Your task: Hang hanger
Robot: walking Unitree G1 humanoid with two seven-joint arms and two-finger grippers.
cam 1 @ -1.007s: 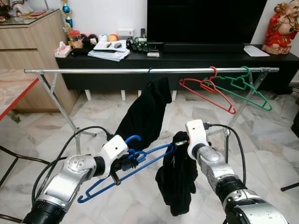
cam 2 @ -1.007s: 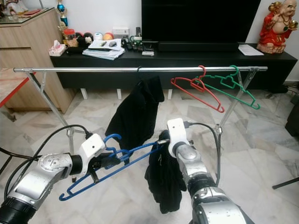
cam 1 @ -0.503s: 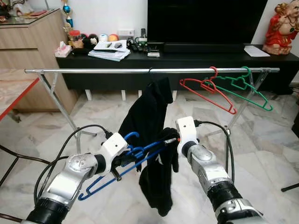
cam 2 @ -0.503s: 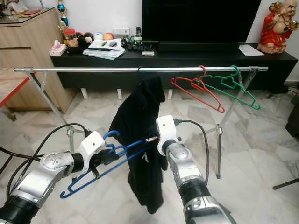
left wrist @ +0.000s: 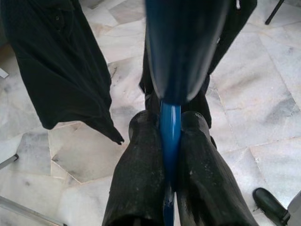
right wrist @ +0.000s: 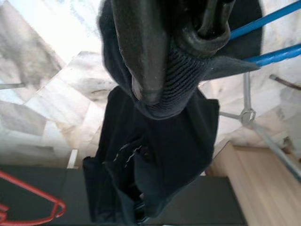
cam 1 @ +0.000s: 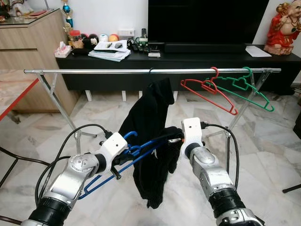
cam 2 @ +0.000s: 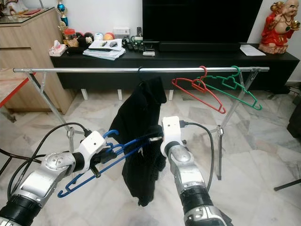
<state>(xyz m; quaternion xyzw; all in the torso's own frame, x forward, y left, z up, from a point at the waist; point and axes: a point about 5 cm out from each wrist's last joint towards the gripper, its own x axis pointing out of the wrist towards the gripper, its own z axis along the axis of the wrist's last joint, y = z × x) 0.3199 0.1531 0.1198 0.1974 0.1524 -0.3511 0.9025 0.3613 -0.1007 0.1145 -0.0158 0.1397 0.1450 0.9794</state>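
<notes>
Blue hanger [cam 1: 141,153] clamped in left hand [left wrist: 170,141], right hand [cam 1: 170,140] pinching black garment [cam 1: 153,179]; hung shirt [cam 1: 148,113] ahead.

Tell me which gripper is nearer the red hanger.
Right. The right gripper sits below and left of the red hanger; the left gripper, clamping the blue hanger, is farther left.

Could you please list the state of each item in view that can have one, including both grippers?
blue hanger: off the rail, held tilted, partly threaded into a black garment.
left gripper: shut on the blue hanger.
right gripper: shut on the black garment's collar.
held black garment: dangling.
second black garment: hanging on the rail.
red hanger: hung on the rail.
green hanger: hung on the rail.
</notes>
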